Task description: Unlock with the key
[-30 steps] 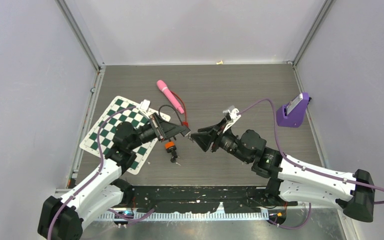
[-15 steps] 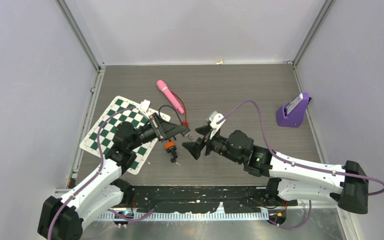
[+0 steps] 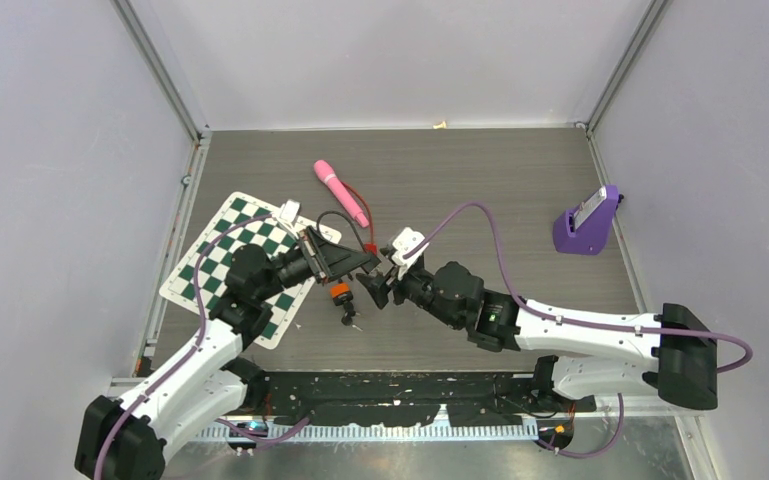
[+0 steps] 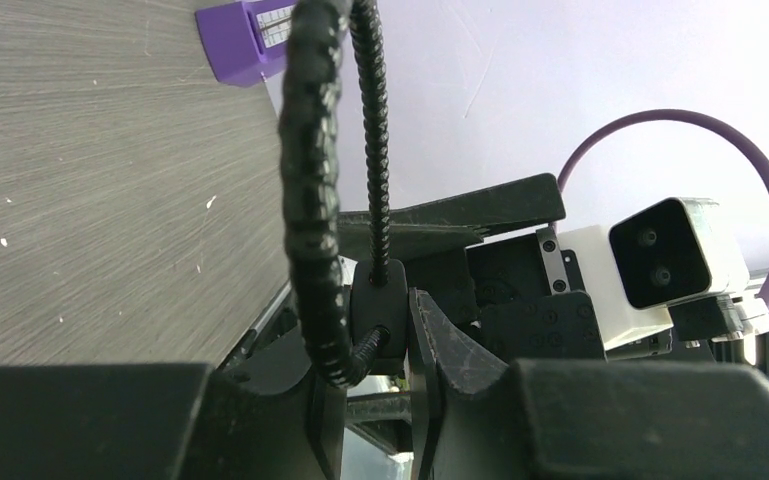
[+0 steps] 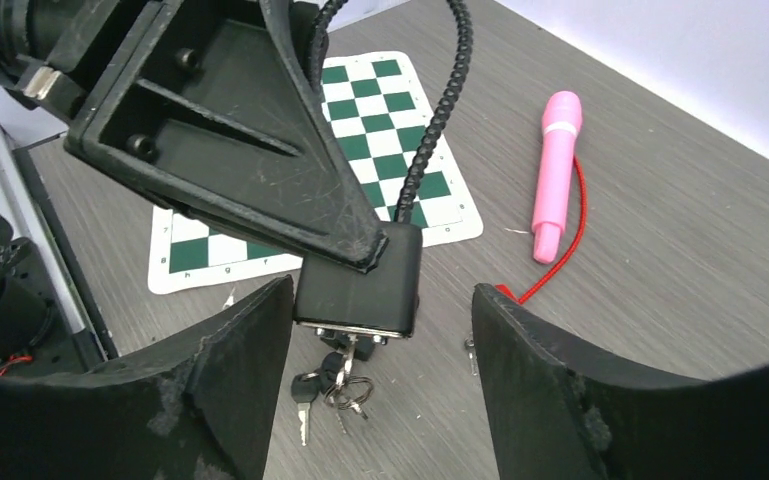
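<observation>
My left gripper (image 3: pixel 365 262) is shut on a black lock body (image 5: pixel 360 290), held above the table with its black ribbed cable (image 5: pixel 430 130) looping up. In the left wrist view the lock body (image 4: pixel 380 310) sits pinched between the fingers of the left gripper (image 4: pixel 375 345). A key (image 5: pixel 345 352) sticks out of the lock's underside, and a ring with more keys (image 5: pixel 335 390) hangs from it. My right gripper (image 5: pixel 380 300) is open, one finger on each side of the lock, not touching it. In the top view the right gripper (image 3: pixel 375 284) sits just right of the key bunch (image 3: pixel 348 312).
A green and white chessboard mat (image 3: pixel 222 258) lies on the left under my left arm. A pink cylinder (image 3: pixel 341 192) with a red cord (image 3: pixel 365 228) lies behind the lock. A purple stand (image 3: pixel 588 222) stands at the far right. A small metal piece (image 5: pixel 470 352) lies on the table.
My right arm has swung left towards the lock, and its open fingers now flank the lock body. The left arm and the lock have stayed still.
</observation>
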Controlling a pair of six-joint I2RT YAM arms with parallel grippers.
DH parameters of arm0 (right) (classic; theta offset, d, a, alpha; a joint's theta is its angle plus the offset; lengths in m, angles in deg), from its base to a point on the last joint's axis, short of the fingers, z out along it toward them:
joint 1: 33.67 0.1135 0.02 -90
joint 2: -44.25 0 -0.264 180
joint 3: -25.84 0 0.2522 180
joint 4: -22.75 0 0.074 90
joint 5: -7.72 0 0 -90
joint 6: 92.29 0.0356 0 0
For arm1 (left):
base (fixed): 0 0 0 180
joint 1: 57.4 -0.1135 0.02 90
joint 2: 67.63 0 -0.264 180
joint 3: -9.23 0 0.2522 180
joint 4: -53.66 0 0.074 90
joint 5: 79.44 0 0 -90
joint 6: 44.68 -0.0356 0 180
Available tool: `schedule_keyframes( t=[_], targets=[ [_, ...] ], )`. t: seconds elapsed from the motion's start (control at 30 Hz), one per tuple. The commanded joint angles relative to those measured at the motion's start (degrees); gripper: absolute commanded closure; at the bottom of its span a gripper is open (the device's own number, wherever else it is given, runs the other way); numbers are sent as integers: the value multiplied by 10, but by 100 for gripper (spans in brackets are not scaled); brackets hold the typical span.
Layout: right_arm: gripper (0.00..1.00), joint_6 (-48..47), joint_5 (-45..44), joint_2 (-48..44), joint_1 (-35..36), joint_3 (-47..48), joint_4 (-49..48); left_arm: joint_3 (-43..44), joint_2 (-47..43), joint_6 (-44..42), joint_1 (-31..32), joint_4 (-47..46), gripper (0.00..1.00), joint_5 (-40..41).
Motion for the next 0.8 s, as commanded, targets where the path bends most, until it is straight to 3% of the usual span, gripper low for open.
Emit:
schedule_keyframes(
  t=[0.0,0.1,0.17,0.23,0.3,0.33,0.47,0.53,0.63,0.77],
  targets=[
    [32,-27,-38,1,4,17,-57,6,-15,3,0,-25,100,2],
    [45,-28,-38,-3,4,14,-61,5,-17,2,0,-21,100,2],
    [59,-26,-34,-7,5,13,-61,5,-17,0,0,-17,100,1],
    [84,-23,-28,-14,5,10,-60,4,-17,-4,0,-11,100,1],
    [93,-18,-22,-19,5,6,-56,5,-20,-8,0,7,100,5],
    [94,-15,-21,-21,6,2,-55,6,-26,-10,0,20,98,15],
    [95,-4,-23,-33,8,-16,-52,5,-49,-17,-3,72,50,58],
    [95,0,-23,-40,8,-24,-52,7,-63,-23,-6,100,35,81],
    [95,8,-26,-50,10,-38,-55,8,-83,-28,-8,134,26,120],
    [95,9,-25,-56,11,-45,-61,5,-88,-22,-8,143,28,138]
  ],
)
